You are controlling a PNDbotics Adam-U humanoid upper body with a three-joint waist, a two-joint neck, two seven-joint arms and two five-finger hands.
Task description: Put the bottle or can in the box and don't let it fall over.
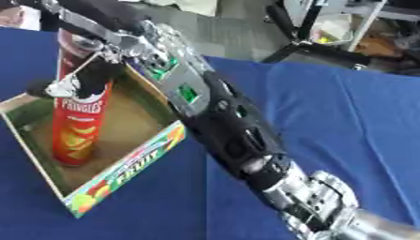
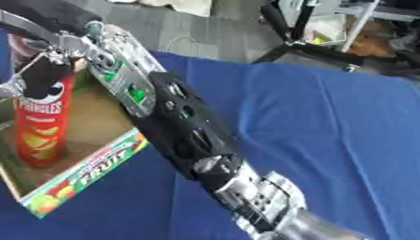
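The right hand (image 1: 86, 77) reaches in over the box (image 1: 123, 176) and its fingers (image 1: 57, 88) curl around the upper part of the red can (image 1: 78, 126), holding it. The can stands upright on the brown floor of the box, near the box's left wall. The box sits by the left edge of the blue table (image 1: 328, 122).

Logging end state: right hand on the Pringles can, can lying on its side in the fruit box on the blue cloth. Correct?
Not quite. In the left eye view the Pringles can stands upright in the fruit box, not on its side. The right hand does grip it, and the box sits on the blue cloth.
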